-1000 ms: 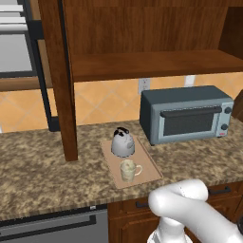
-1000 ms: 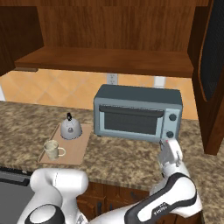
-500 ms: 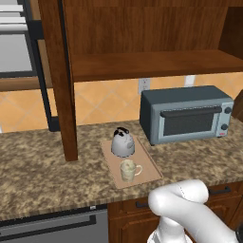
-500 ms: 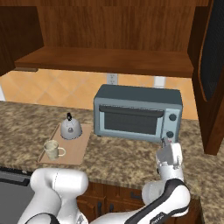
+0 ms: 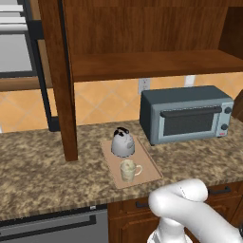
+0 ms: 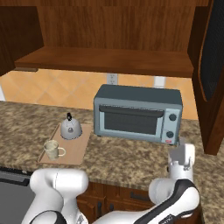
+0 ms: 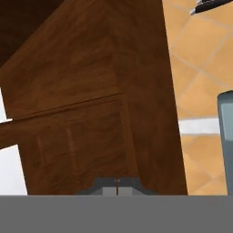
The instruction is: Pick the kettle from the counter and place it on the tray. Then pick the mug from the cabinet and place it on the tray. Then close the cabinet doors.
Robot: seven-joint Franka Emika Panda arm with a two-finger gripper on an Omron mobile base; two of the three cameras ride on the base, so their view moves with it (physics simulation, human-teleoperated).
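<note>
The kettle [image 5: 123, 142] and the mug [image 5: 128, 170] are both standing on the tray [image 5: 151, 168], which is lying on the bench [image 5: 38, 171] just left of the toaster oven [image 5: 185, 113]. Judged from this layout, only the closing of the cabinet doors remains.

**Hand state.** The hand [image 6: 181, 158] is pointing upward at the right of the toaster oven, with its fingertips [image 7: 117, 184] pressed together and nothing between them.

**Hazards.**
- The right cabinet door [image 6: 211, 65] is standing open just above and beside the hand. A push delivered near the hinge side would likely be stalling rather than swinging the panel.
- With the fingers together, contact is by pushing only; a glancing angle could be letting the hand slide off the door edge.
- The left cabinet door [image 5: 59, 71] is hanging close above the bench near the tray; a sweep toward it risks clipping the kettle.

**Clearance.** Open bench is lying to the right of the toaster oven. The cabinet [image 5: 142, 42] shelf is overhanging the oven, limiting upward travel there.
</note>
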